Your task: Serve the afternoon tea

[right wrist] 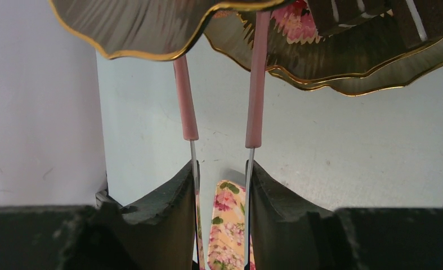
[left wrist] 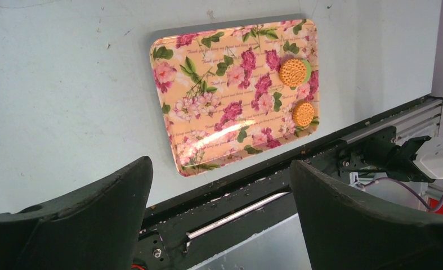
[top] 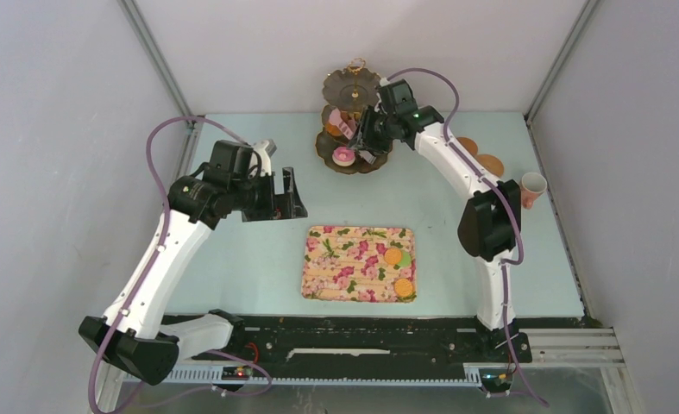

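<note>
Pink donut on the bottom tier of the stand at top centre, my right gripper partly open around the pink-handled tongs just beside it, two orange macarons on the floral tray mid-frame, my left gripper wide open, hovering at left.

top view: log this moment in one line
right pincer: partly open around tongs at tiered stand | left pincer: open, empty | tray: two macarons

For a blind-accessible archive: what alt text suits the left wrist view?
A rectangular floral tray lies on the pale table, with two round orange macarons near one end. The left gripper, open and empty, frames the foreground.
</note>
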Controlling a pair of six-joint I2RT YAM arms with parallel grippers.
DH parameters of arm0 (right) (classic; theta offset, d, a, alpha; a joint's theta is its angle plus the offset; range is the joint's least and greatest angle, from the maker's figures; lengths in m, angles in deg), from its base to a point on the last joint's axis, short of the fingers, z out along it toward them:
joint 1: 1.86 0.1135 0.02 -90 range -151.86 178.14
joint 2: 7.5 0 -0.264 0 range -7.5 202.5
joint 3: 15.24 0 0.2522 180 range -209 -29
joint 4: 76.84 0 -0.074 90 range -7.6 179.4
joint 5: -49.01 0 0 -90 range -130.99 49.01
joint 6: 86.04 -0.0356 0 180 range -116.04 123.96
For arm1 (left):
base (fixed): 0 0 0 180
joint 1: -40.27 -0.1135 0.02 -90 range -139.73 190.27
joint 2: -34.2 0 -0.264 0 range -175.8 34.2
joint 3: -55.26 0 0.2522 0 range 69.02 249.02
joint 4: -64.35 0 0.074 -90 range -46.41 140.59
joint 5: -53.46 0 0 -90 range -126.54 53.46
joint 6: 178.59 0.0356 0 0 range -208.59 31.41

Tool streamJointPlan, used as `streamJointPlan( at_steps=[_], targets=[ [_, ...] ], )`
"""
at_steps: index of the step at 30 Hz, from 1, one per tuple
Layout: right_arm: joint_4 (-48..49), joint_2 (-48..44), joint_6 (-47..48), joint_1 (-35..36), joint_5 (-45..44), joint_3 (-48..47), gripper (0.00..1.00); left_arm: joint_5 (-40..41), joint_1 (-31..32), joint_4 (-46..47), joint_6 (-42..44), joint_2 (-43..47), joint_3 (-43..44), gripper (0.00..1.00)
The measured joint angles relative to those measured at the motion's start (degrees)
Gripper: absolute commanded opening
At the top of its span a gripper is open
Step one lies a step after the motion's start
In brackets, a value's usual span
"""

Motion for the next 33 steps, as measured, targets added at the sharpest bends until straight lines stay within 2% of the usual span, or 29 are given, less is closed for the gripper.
streamJointPlan(
  at_steps=[19,26,33],
  targets=[
    [-2.5,-0.4,0.4,-0.9,0.6,-0.7,0.38,0.0,0.0,0.0,0.4,-0.4,0.0,0.98],
    [-4.5,-10.0,2.6,-1.0,2.1,8.7,0.37,-0.1,0.0,0.0,0.0,-0.3,0.0,0.98],
    [-11.4,-23.1,8.7,0.7,4.0,20.2,0.37,-2.1,-0.1,2.3,-3.1,1.8,-2.4,0.98]
  ],
)
